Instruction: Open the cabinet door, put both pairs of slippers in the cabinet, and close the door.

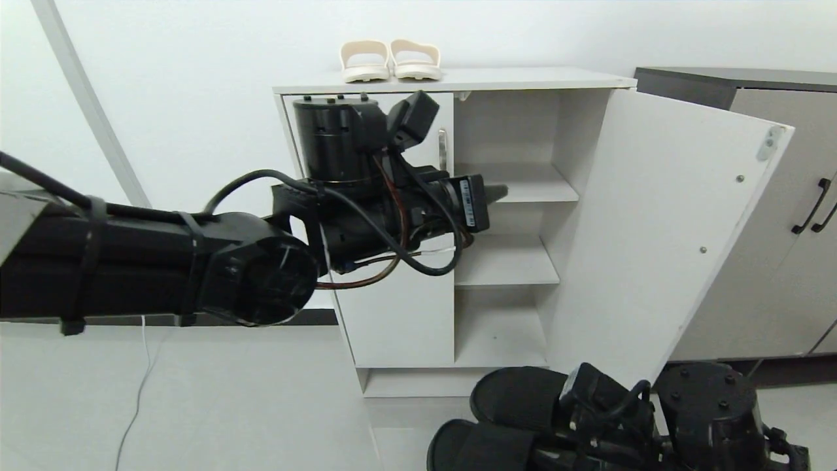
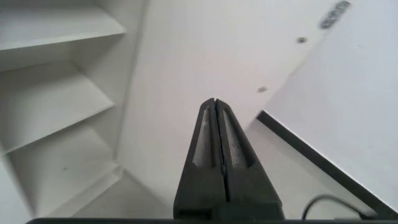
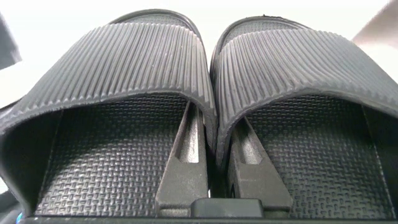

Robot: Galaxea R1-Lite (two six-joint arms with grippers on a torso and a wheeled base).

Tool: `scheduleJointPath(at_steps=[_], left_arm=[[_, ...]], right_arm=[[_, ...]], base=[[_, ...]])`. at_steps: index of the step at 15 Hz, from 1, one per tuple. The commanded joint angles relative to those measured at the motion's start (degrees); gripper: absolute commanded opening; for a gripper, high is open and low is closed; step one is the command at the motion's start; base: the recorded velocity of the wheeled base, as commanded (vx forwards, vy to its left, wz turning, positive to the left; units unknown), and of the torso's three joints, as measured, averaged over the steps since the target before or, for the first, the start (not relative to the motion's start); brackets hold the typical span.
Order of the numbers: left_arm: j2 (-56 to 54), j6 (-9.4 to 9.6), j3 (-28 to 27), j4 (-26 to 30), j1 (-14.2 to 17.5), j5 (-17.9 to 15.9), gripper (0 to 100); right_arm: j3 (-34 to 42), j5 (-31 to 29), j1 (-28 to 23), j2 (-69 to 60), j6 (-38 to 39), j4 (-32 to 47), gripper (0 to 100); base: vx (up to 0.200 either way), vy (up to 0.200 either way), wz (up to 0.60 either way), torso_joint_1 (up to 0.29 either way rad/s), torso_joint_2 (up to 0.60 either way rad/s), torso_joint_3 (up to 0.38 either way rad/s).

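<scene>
While my right gripper (image 3: 214,140) pinches both black slippers (image 3: 143,62) by their touching inner straps, I judge them light, rubbery, bendy; my left gripper (image 2: 215,111) hangs closed, empty.

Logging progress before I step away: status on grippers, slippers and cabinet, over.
Left gripper shut, empty, at the cabinet opening. Right gripper shut on black slippers, low before cabinet. Cream slippers atop cabinet. Door open.
</scene>
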Motion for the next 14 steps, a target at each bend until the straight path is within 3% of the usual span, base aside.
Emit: scheduleJointPath(at_steps=[1,3,6,9,13,14], left_arm=[[-7.9,0.03,5.8,0.2,3.5,0.1,0],[-15.1,0.12,13.0,0.1,6.8,2.3,0],[-28.5,0.12,25.6,0.2,11.1,4.2,0],[-41.5,0.38,34.7,3.1,14.4,6.5,0],[-60.8,5.39,42.3,19.2,15.1,16.1,0],[-67.2,7.06,45.2,24.8,15.1,21.7,0]], right_arm=[[-4.2,-2.8,-3.4,1.2,2.4,-0.1,0],[-8.9,-7.7,-4.4,2.8,7.9,0.2,0],[-14.9,-18.5,-4.5,8.0,9.9,0.1,0],[-17.3,-19.6,-6.6,9.7,12.0,0.2,0],[-18.1,-19.9,-7.2,9.7,12.2,0.1,0],[-18.4,-21.0,-7.2,10.0,12.2,0.2,0]], base=[[0.000,0.000,0.00,0.000,0.00,0.000],[0.000,0.000,0.00,0.000,0.00,0.000],[0.000,0.000,0.00,0.000,0.00,0.000],[0.000,0.000,0.00,0.000,0.00,0.000],[0.000,0.000,0.00,0.000,0.00,0.000],[0.000,0.000,0.00,0.000,0.00,0.000]])
